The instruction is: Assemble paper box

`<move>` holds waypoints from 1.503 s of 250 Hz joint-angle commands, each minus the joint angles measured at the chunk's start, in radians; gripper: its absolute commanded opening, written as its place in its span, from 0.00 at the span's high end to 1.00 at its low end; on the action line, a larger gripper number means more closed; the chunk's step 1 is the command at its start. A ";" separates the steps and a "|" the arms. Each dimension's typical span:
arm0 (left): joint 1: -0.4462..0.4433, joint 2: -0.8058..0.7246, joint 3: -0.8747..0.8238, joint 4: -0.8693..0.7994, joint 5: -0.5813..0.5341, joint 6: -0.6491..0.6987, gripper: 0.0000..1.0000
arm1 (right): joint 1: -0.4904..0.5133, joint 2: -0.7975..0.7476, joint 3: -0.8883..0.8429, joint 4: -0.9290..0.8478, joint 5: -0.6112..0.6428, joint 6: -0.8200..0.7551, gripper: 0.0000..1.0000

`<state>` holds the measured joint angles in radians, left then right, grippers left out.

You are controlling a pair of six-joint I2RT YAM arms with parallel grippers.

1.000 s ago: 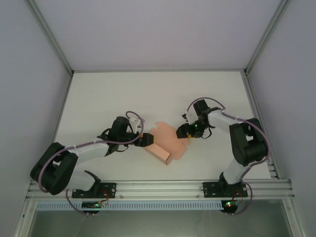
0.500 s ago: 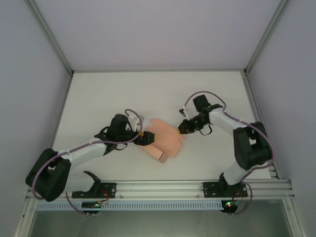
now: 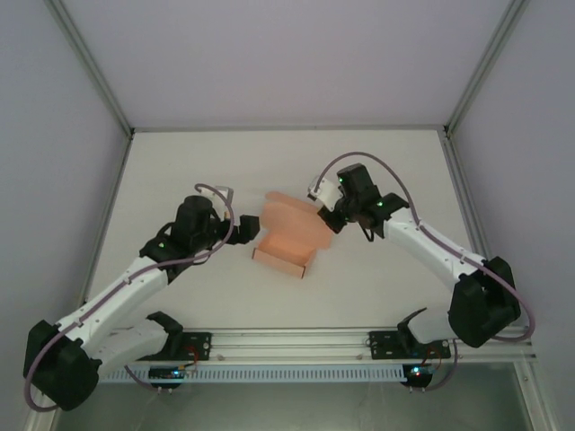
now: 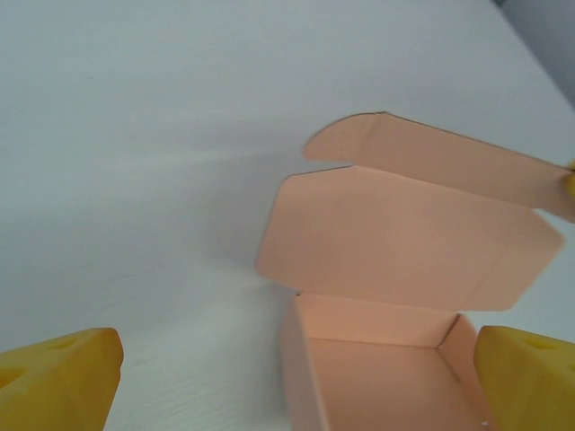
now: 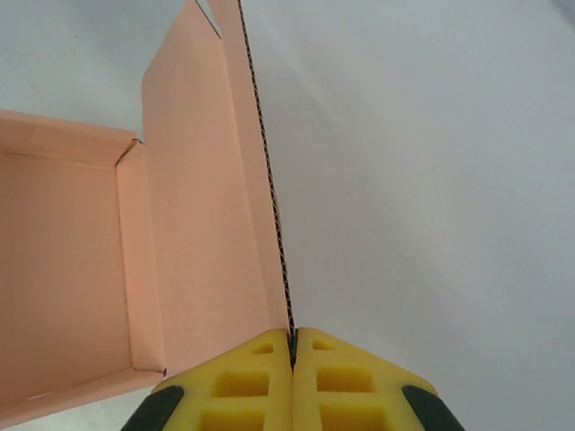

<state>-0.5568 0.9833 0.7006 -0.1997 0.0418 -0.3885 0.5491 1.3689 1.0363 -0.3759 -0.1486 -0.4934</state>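
Note:
The paper box [image 3: 286, 244] is salmon-pink card: a low open tray in the middle of the table with its lid standing up behind it. My right gripper [image 3: 325, 218] is shut on the edge of the lid's front flap. In the right wrist view the fingertips [image 5: 260, 364] pinch the corrugated edge of the paper box [image 5: 193, 224] and hold the lid upright. My left gripper [image 3: 248, 232] stands open at the tray's left end. In the left wrist view the tray's left wall of the paper box [image 4: 395, 242] lies between the yellow fingertips [image 4: 63, 373], untouched.
The white table [image 3: 180, 171] is walled by grey panels and aluminium posts at the left, back and right. The rail carrying both arm bases [image 3: 296, 341] runs along the near edge.
The right gripper has shut on the lid flap and moved back and up, raising the lid. The box has shifted toward the back and turned. The left gripper has opened wide and drawn back left.

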 commanded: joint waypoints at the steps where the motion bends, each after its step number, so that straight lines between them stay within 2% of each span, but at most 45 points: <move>1: 0.021 0.005 0.002 -0.025 -0.042 0.034 0.00 | 0.021 -0.050 -0.032 0.158 0.038 -0.184 0.94; 23: 0.029 0.017 0.003 0.012 -0.016 0.073 0.00 | 0.019 -0.074 -0.048 0.190 -0.043 -0.211 0.91; 73: 0.040 0.063 0.016 0.086 0.027 0.167 0.00 | 0.017 -0.087 -0.090 0.232 -0.083 -0.243 0.86; 130: 0.076 0.147 0.050 0.143 0.061 0.251 0.00 | -0.015 -0.065 -0.119 0.247 -0.109 -0.261 0.84; 151: 0.103 0.188 0.086 0.133 0.116 0.282 0.00 | -0.036 -0.053 -0.101 0.217 -0.109 -0.261 0.69; 168: 0.120 0.227 0.119 0.119 0.174 0.341 0.00 | -0.046 -0.053 -0.085 0.184 -0.094 -0.247 0.46; 213: 0.156 0.336 0.233 0.027 0.345 0.603 0.00 | -0.055 -0.067 -0.024 -0.011 -0.091 -0.125 0.26; 244: 0.169 0.437 0.341 -0.134 0.449 0.853 0.00 | -0.055 -0.037 0.011 -0.079 -0.047 -0.010 0.26; 272: 0.178 0.541 0.448 -0.194 0.431 0.945 0.00 | -0.062 0.023 0.064 -0.137 -0.043 0.064 0.29; 293: 0.191 0.615 0.524 -0.248 0.473 1.028 0.00 | -0.065 0.073 0.091 -0.171 -0.067 0.068 0.31; 309: 0.198 0.664 0.568 -0.263 0.489 1.076 0.00 | -0.072 0.107 0.108 -0.175 -0.047 0.080 0.36; 339: 0.207 0.748 0.677 -0.347 0.513 1.140 0.09 | -0.090 0.160 0.148 -0.203 -0.050 0.087 0.44; 354: 0.207 0.776 0.720 -0.409 0.542 1.187 0.17 | -0.095 0.184 0.186 -0.216 -0.064 0.085 0.47; 376: 0.207 0.799 0.733 -0.410 0.554 1.213 0.28 | -0.096 0.213 0.217 -0.223 -0.081 0.085 0.57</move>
<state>-0.3511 1.7615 1.3842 -0.5076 0.5201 0.7116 0.4572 1.5539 1.1801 -0.5529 -0.2066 -0.4267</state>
